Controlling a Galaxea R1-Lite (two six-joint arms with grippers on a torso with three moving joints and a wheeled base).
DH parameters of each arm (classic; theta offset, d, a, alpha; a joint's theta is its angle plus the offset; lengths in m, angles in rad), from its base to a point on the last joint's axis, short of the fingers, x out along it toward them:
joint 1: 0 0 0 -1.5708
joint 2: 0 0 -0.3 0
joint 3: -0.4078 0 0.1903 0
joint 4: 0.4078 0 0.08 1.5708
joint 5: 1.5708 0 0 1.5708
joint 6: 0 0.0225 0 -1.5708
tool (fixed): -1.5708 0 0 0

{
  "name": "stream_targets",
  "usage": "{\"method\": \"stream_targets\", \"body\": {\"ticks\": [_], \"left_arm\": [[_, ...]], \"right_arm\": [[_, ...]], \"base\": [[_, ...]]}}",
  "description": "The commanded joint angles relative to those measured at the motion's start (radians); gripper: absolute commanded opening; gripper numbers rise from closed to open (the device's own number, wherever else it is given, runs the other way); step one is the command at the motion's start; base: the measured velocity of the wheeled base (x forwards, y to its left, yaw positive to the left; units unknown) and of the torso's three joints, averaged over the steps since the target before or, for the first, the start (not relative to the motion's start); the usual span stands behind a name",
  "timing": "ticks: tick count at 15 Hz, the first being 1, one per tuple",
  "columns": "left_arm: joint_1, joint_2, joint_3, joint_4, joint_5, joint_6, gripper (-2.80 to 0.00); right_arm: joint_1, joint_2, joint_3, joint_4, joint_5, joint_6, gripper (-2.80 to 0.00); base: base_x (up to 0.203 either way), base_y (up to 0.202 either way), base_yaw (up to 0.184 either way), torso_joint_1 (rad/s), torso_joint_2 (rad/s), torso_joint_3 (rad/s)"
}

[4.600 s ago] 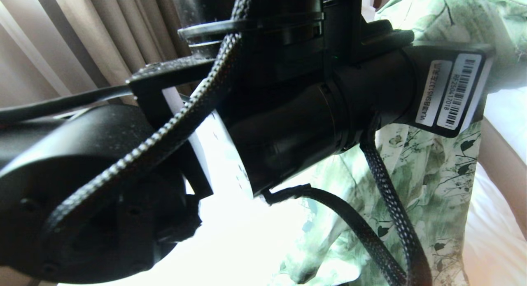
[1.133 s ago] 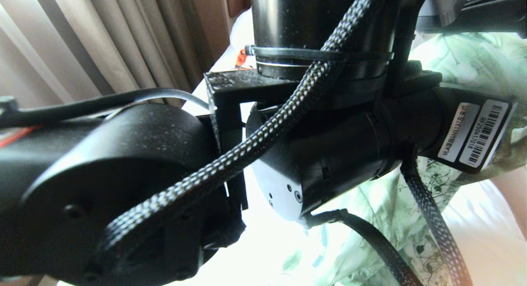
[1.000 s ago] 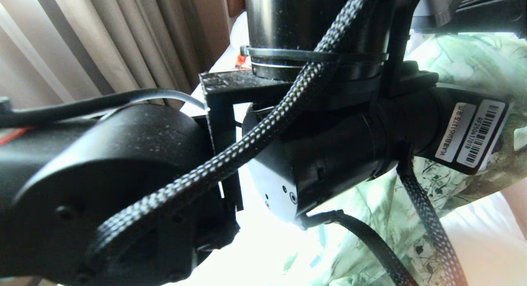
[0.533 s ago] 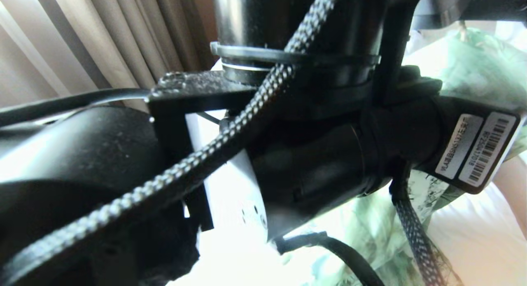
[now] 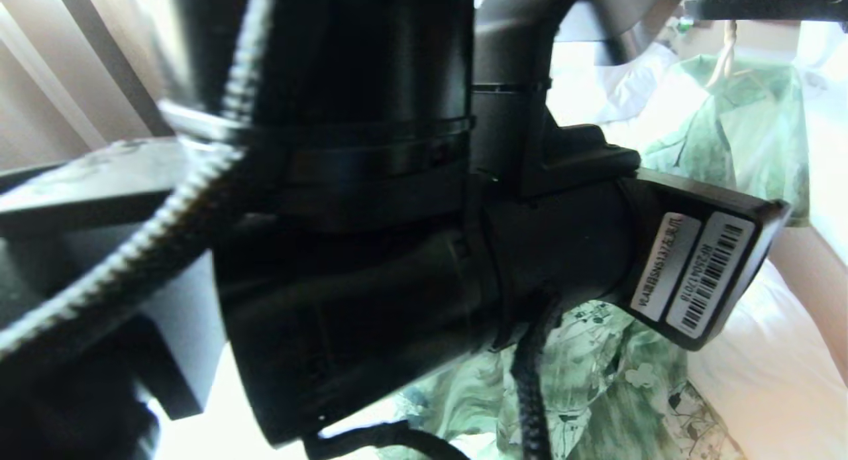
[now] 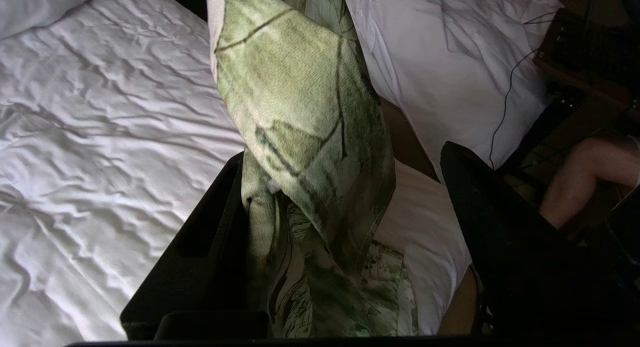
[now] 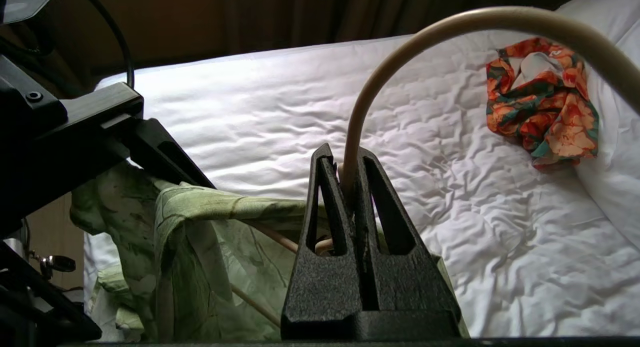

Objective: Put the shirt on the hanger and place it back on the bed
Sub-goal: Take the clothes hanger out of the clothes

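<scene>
The green leaf-print shirt (image 7: 200, 232) hangs over the cream hanger (image 7: 450, 24), above the white bed (image 7: 450, 202). My right gripper (image 7: 346, 154) is shut on the stem of the hanger's hook. In the head view the shirt (image 5: 755, 128) hangs at the upper right and its lower part trails onto the sheet. My left gripper (image 6: 342, 154) is open wide beside the shirt's shoulder. A fold of the shirt (image 6: 310, 137) hangs between its fingers (image 6: 200, 267) and brushes one of them. The left arm (image 5: 371, 248) hides most of the head view.
An orange-and-green garment (image 7: 542, 97) lies crumpled near a pillow (image 7: 615, 187) at the bed's far side. A second white bed (image 6: 450, 47) stands across a narrow gap. A person's leg (image 6: 585, 182) shows beside it. Curtains (image 5: 59, 69) hang on the left.
My left gripper has opened and let go of the shirt fabric. The left arm has swung up closer to the head camera. The right gripper still holds the hanger.
</scene>
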Motion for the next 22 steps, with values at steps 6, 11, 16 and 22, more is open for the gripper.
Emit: {"method": "stream_targets", "body": {"ticks": [6,11,16,22], "left_arm": [[0.079,-0.120,0.040,-0.002,0.022,0.002,0.00],[0.157,-0.219,0.138,-0.003,0.024,-0.003,0.00],[0.301,-0.341,0.293,-0.002,0.040,-0.006,-2.80],[0.457,-0.537,0.477,0.009,0.082,-0.003,-2.80]], "right_arm": [[-0.001,-0.003,-0.005,0.003,-0.037,0.020,-2.80],[-0.001,0.004,-0.005,-0.015,-0.055,0.022,-2.80],[-0.010,0.011,-0.005,-0.022,-0.056,0.025,-2.80],[-0.031,0.002,-0.005,-0.025,-0.092,0.070,-2.80]], "base": [[0.000,0.000,0.000,0.000,0.00,0.000],[0.000,0.000,0.000,0.000,0.00,0.000],[0.000,0.000,0.000,0.000,0.00,0.000],[0.000,0.000,0.000,0.000,0.00,0.000]]}}
